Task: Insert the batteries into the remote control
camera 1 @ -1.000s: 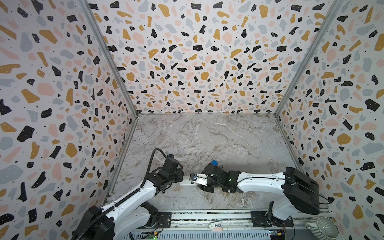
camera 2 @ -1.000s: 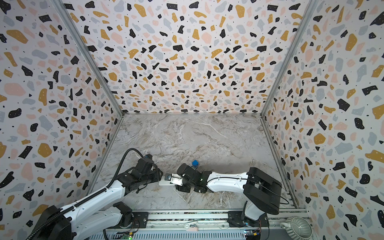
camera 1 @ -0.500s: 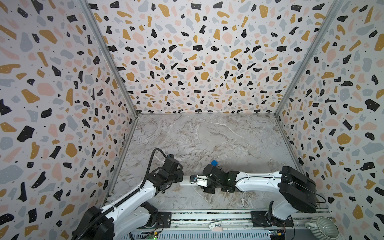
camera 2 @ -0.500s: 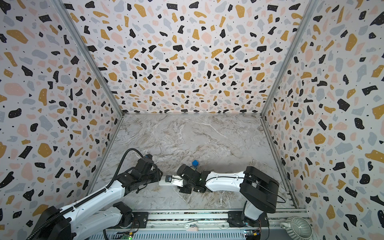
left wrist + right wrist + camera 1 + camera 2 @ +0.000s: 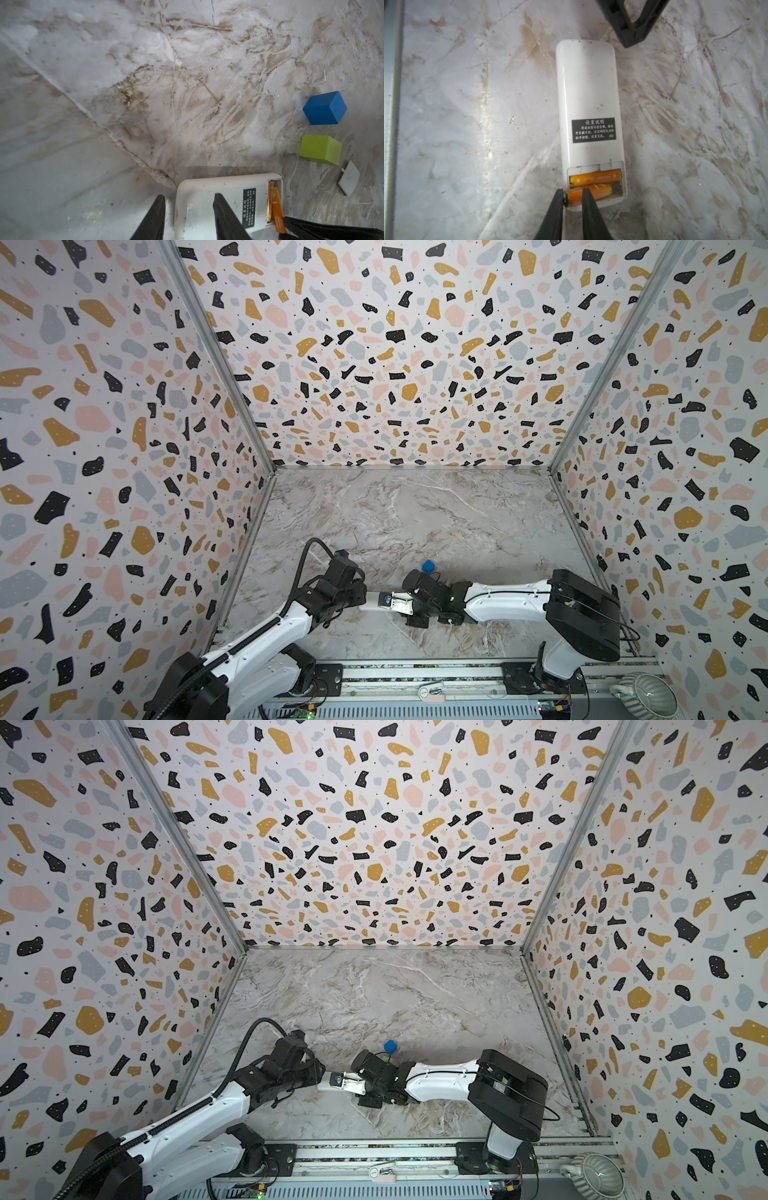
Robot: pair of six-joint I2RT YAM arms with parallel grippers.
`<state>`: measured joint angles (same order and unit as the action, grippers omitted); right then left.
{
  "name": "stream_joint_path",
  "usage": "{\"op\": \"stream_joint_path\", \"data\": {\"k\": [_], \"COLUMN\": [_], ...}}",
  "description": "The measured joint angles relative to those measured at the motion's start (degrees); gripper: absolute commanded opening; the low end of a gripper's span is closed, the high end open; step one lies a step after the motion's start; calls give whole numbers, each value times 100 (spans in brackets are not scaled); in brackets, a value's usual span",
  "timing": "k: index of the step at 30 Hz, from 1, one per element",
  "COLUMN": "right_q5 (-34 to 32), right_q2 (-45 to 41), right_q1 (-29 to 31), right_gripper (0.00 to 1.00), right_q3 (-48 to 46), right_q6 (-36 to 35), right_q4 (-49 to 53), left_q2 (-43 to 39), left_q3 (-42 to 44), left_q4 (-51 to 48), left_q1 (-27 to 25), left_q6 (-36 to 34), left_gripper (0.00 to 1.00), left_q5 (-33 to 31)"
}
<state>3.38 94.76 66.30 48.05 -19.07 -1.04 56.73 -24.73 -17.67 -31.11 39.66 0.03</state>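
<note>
1. One end of the remote control (image 5: 587, 93) has a little open box. The remote lies white back up on the tabletop (image 5: 467, 104), low in the middle of both top views.
2. In the right wrist view, the first battery (image 5: 596, 178) lies flat in the box. The second battery (image 5: 598, 193) is only partly in. It sits crooked, and its silver end pokes out over the remote's side, near the bottom of the frame.
3. The right gripper (image 5: 573, 189) has its fingers close together around that poking end. I cannot tell if they pinch it or only touch it.
4. The left gripper (image 5: 189, 195) has its fingers apart, one over the remote's back and one beside it. I cannot tell if they press down.
5. If the right fingers push while the second battery is crooked, it may jam on the box wall, or pop out and roll away.
6. A hard push could slide the whole remote, because nothing clearly holds it still.
7. The crooked battery could also knock the flat one up out of its place.
8. A loose battery might roll toward the blue cube (image 5: 324, 108), the green cube (image 5: 320, 150) or the white square piece (image 5: 350, 178), which lie close by.
</note>
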Motion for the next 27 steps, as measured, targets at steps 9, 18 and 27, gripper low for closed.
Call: {"op": "stream_joint_path", "data": {"k": [9, 18, 27], "right_q5": [-107, -210, -380], "right_q2": [0, 0, -13], "right_q1": [4, 31, 76], "right_gripper": [16, 16, 16], "right_q3": [17, 22, 24], "right_q6": [-57, -85, -103], "right_q4": [39, 50, 87], "left_q2": [0, -11, -13], "left_q3": [0, 184, 195], "left_q4": [0, 48, 109], "left_q1": [0, 0, 0], "left_q6": [0, 2, 2], "left_gripper": [40, 41, 41], "left_q5": [42, 275, 334]}}
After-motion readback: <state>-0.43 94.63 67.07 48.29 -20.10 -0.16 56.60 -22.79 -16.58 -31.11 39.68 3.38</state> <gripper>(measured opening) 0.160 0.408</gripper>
